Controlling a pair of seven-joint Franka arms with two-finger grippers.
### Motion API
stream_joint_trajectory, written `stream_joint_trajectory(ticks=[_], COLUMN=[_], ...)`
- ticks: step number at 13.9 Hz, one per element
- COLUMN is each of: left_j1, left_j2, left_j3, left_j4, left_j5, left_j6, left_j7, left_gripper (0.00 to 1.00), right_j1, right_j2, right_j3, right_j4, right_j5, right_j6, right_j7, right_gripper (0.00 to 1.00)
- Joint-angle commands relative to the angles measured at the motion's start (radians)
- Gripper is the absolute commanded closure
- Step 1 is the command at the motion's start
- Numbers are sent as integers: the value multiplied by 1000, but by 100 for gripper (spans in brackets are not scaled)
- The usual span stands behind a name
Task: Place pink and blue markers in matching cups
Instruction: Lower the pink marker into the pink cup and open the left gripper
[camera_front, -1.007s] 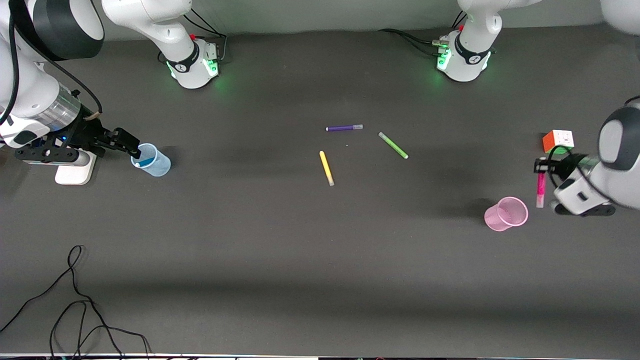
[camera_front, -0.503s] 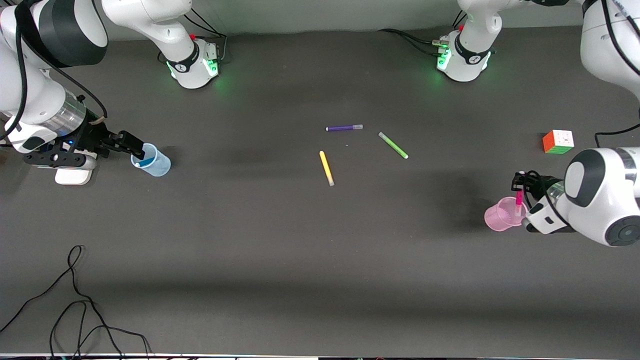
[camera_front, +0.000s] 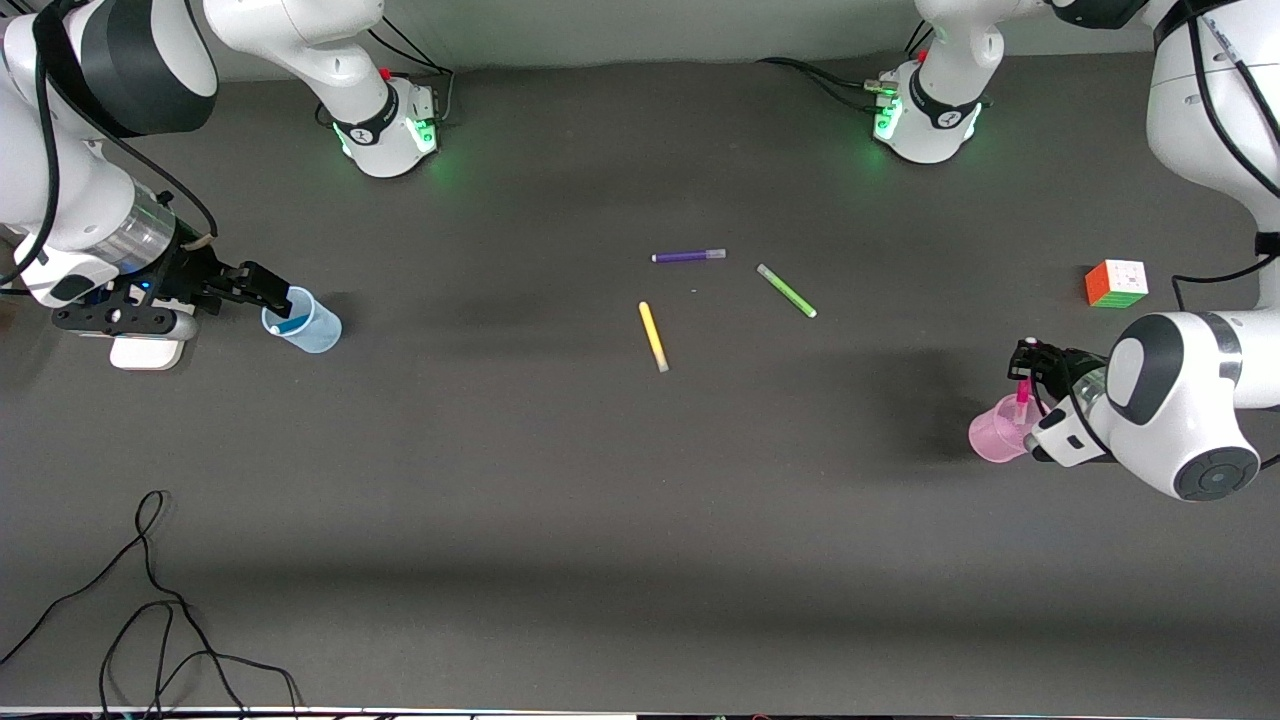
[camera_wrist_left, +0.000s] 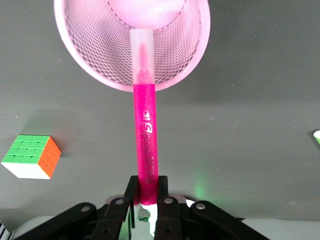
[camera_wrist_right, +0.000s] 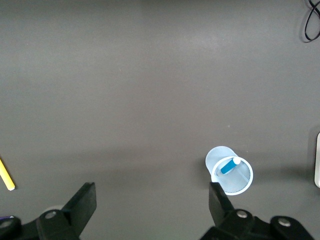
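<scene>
My left gripper (camera_front: 1028, 352) is shut on the pink marker (camera_front: 1022, 388) and holds it upright over the pink mesh cup (camera_front: 996, 436). In the left wrist view the pink marker (camera_wrist_left: 145, 125) runs from my left gripper (camera_wrist_left: 146, 189) down into the pink cup (camera_wrist_left: 85, 50), its pale cap end inside the rim. The blue marker (camera_front: 291, 325) leans inside the pale blue cup (camera_front: 312, 328). My right gripper (camera_front: 268, 288) is open and empty, high above the table and well clear of that cup. In the right wrist view the blue cup (camera_wrist_right: 239, 182) holds the blue marker (camera_wrist_right: 229, 165), off to one side of my right gripper (camera_wrist_right: 152, 197).
A purple marker (camera_front: 688, 256), a green marker (camera_front: 786, 290) and a yellow marker (camera_front: 653, 336) lie at the table's middle. A colour cube (camera_front: 1116, 283) sits near the left arm's end. A white block (camera_front: 148, 351) lies under the right arm. A black cable (camera_front: 150, 600) lies near the front corner.
My left gripper has carried the pink marker from beside the cube to over the pink cup and lowered its end into the cup. The right gripper has barely moved.
</scene>
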Motion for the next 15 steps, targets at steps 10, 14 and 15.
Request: stream_joint_trajectory(ticks=[10, 14, 15], left_j1=[-19, -30, -42], left_j2=[72, 44, 17], left_j3=[4, 7, 9], left_j4=[172, 224, 224], left_j5=[35, 52, 63], left_j6=[-130, -158, -174], left_j7=[-15, -20, -21], left_gripper=[0, 0, 0], right_j1=[7, 7, 7], right_j2=[26, 34, 25], right_j3=[-17, -19, -20], right_j4=[9, 13, 15], right_j5=[-17, -20, -20], right_j6=[38, 62, 64], right_j7=[-16, -27, -33], right_gripper=[0, 0, 0])
